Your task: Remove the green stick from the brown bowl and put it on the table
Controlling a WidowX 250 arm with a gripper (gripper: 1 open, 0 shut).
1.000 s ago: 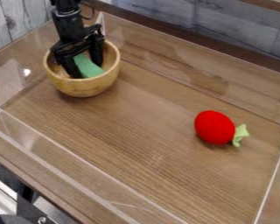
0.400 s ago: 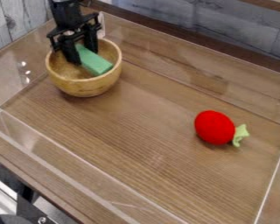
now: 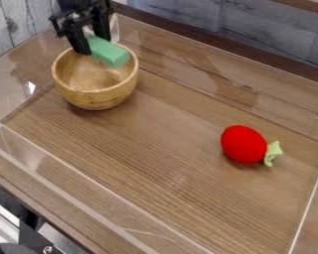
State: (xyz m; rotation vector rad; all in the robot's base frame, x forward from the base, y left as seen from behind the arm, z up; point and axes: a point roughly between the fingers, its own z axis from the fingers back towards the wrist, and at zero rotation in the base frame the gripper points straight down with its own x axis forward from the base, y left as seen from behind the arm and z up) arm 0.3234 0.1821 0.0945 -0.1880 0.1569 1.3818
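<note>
Above the round light-brown wooden bowl (image 3: 95, 79), at about eleven o'clock on the brown wood-grain table (image 3: 162, 159), the black gripper (image 3: 87, 30) has its jaws closed on one end of the small flat light-green stick (image 3: 110, 52). That stick hangs tilted over the bowl's far rim, clear of the pale inside (which looks empty). So the removal seems done; carrying it aside and setting it on bare tabletop remains. A red strawberry toy (image 3: 246, 144) lies well apart, around four o'clock.

brown bowl (image 3: 94, 84): smooth wood | table (image 3: 162, 169): wood-grain, clear plastic walls
</note>
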